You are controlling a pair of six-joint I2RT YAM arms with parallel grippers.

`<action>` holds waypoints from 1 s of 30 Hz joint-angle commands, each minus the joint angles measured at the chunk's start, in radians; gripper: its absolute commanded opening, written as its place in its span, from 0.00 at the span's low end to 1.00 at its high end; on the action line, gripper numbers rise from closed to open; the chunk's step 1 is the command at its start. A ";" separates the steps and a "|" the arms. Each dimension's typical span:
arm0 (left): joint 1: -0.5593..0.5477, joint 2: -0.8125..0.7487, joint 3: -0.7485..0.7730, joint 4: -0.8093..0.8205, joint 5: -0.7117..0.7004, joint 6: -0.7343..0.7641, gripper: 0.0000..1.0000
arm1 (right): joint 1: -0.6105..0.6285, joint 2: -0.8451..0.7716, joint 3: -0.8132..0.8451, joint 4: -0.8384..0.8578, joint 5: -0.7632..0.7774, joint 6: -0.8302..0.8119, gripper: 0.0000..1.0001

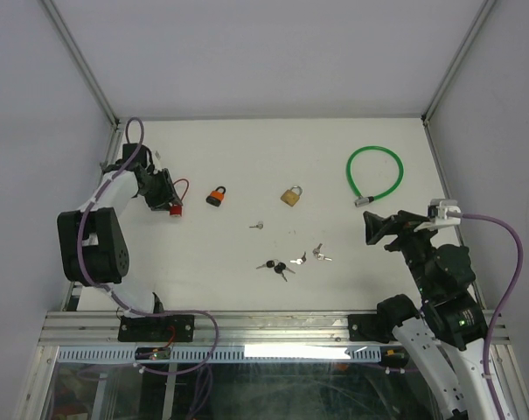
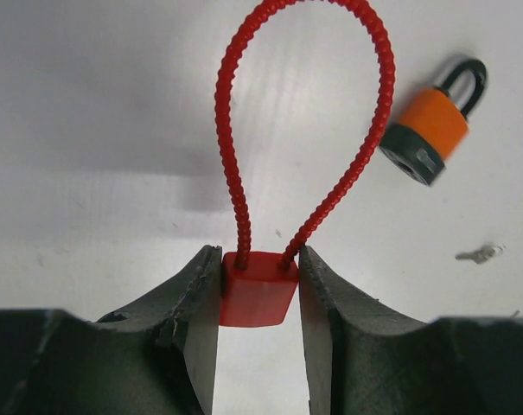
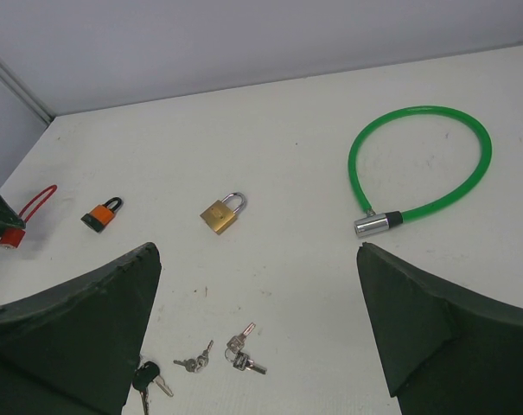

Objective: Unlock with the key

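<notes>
Red ribbed-cable padlock (image 2: 257,294): pinched in left tool (image 2: 258,258), loop pointing away. Small metal keys (image 3: 239,350): nearer spread right tool (image 3: 257,259), on bench (image 1: 247,157).

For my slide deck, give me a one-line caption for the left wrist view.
Left pincer clamps the red cable lock by its body, loop pointing away; an orange padlock lies nearby.

White table (image 1: 247,157), pale grey walls (image 1: 247,52)

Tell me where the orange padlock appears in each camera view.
Top view: the orange padlock lies left of centre.
Left wrist view: upper right.
Right wrist view: left side.
Shared landmark: the red cable lock, beside it in every view.
</notes>
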State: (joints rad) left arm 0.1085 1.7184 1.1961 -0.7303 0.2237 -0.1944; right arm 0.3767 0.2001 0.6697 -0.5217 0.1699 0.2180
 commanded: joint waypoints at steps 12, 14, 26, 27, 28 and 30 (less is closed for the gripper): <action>-0.321 -0.424 -0.372 0.170 -0.089 -0.491 0.00 | 0.004 0.207 0.072 0.035 -0.133 0.018 1.00; -0.364 -0.445 -0.400 0.183 -0.124 -0.538 0.00 | 0.005 0.249 0.081 0.026 -0.133 0.023 1.00; -0.650 -0.346 -0.476 0.294 -0.297 -0.829 0.00 | 0.004 0.434 0.054 0.073 -0.263 0.052 1.00; -0.665 -0.333 -0.468 0.292 -0.311 -0.848 0.00 | 0.005 0.443 0.054 0.077 -0.276 0.052 0.99; -0.679 -0.319 -0.461 0.292 -0.322 -0.867 0.00 | 0.005 0.457 0.054 0.077 -0.286 0.052 1.00; -0.708 -0.298 -0.445 0.291 -0.353 -0.893 0.00 | 0.004 0.485 0.057 0.076 -0.300 0.053 0.99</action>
State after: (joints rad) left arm -0.5568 1.3987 0.6987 -0.4915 -0.0372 -0.9802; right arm 0.3771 0.6548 0.7029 -0.5083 -0.0616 0.2596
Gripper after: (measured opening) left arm 0.357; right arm 0.994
